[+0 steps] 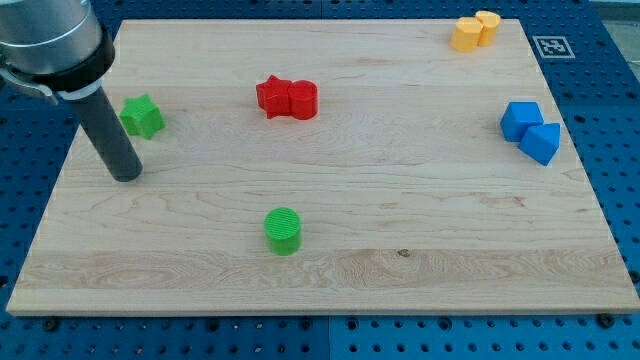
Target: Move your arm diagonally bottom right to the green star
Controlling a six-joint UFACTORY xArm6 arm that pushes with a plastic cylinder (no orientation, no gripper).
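At the frame's far left my tip (127, 177) rests on the wooden board (400, 270), just below and slightly left of the green star (142, 116), near it but apart. There is no pincer on this rod, so nothing can be grasped or released; it only pushes. The task's spot, diagonally below and right of the star, looks like a short slide rightward. Moving right, a red star (272, 96) touches a red cylinder (303, 99) in the upper middle, and a green cylinder (283, 230) stands alone lower down. Two yellow blocks (473, 31) sit paired in the upper right, two blue blocks (531, 130) at the right edge, all well clear of my path.
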